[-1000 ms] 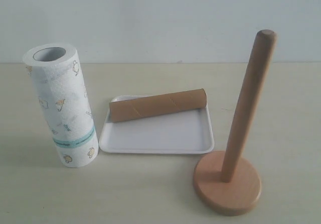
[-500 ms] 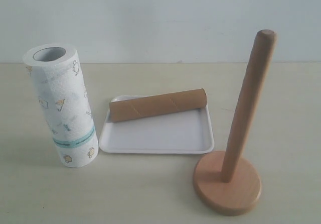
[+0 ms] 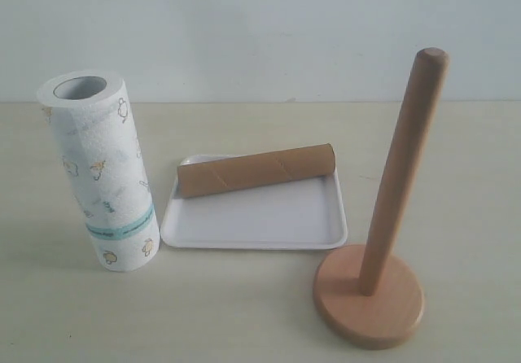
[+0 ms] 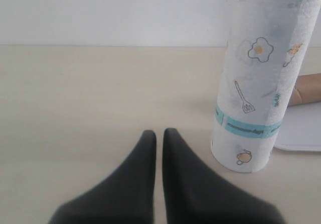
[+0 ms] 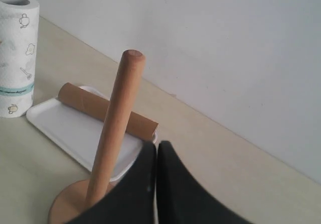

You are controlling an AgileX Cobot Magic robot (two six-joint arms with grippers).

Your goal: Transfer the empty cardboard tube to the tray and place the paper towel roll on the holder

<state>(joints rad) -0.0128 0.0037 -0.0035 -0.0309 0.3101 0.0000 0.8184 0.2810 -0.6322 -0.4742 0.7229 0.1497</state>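
**Task at the halfway stage: tube delivered, roll not yet mounted.**
The paper towel roll [image 3: 99,172] stands upright on the table [image 3: 244,322], just beside the tray at its 9 o'clock. The holder [image 3: 370,298], at the tray's 4 o'clock, has a bare pole. The tray [image 3: 260,231] carries the empty cardboard tube [image 3: 256,170], lying on its side across the far part, toward 12 o'clock. The left gripper [image 4: 159,132] and right gripper [image 5: 156,144] are both closed and empty, touching nothing. Placing the roll on the pole remains.
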